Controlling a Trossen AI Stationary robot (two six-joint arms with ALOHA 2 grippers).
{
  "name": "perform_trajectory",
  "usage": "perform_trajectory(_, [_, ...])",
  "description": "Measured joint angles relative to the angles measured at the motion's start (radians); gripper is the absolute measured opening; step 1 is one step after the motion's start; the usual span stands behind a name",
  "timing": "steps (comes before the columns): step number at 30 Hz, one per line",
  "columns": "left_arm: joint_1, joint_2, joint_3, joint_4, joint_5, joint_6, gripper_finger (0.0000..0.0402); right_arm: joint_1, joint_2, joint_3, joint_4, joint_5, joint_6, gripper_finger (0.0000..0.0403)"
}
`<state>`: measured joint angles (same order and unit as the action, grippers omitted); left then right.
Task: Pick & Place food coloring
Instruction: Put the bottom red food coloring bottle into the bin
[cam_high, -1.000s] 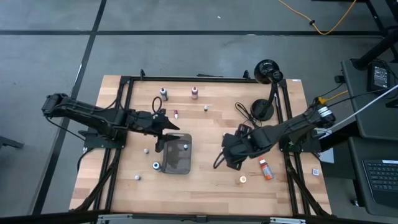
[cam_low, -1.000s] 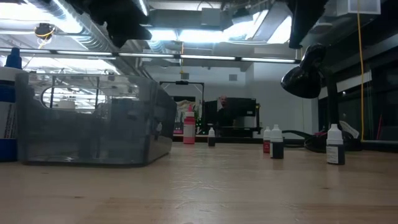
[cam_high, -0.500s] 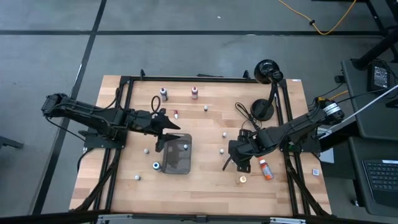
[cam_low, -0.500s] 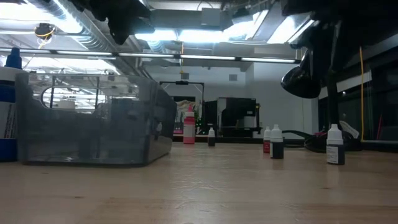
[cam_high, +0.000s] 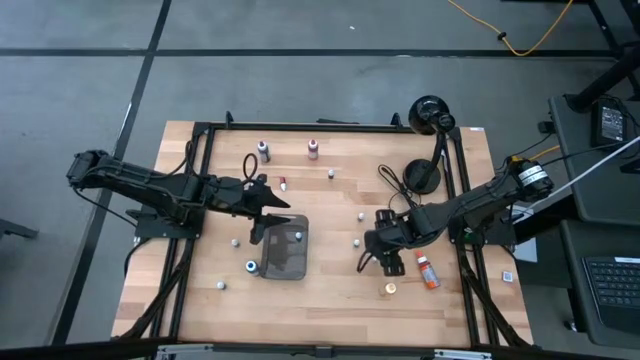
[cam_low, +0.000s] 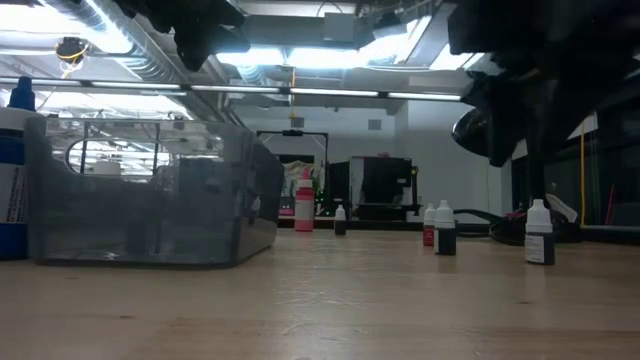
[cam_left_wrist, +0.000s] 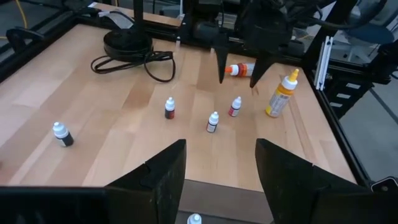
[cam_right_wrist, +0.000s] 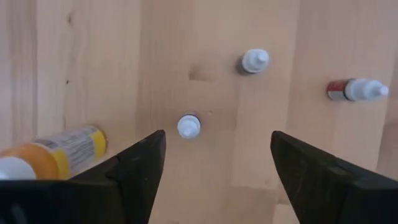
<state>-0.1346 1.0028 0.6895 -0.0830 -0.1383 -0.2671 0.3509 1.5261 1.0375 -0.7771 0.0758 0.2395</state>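
Below the right gripper (cam_right_wrist: 214, 180), a white-capped food coloring bottle (cam_right_wrist: 189, 126) stands upright on the desk (cam_high: 330, 290), between the spread, empty fingers (cam_right_wrist: 134, 168). Risk: descending off-centre tips it or bumps the fallen orange bottle (cam_right_wrist: 53, 149) beside. Left gripper (cam_left_wrist: 217, 180) hovers over the tray (cam_high: 285, 262), fingers parted, nothing held.

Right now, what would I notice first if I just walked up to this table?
Probably the two dark arms reaching in over the wooden table from either side. The left gripper hovers over the grey tray, and the right gripper, open, hangs over a tiny bottle. More tiny bottles dot the table.
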Motion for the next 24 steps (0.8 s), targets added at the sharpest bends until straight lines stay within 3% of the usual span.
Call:
perform_trajectory(11, [0.0, 0.0, 0.0, 0.001, -0.002, 0.0, 0.0187, -0.034, 0.0, -0.063, 0.043, -0.074, -0.217, 0.0291])
perform_trajectory(24, [0.0, 0.0, 0.0, 0.001, -0.043, -0.008, 0.0187, -0.035, 0.0, -0.08, 0.088, -0.097, -0.247, 0.0291])
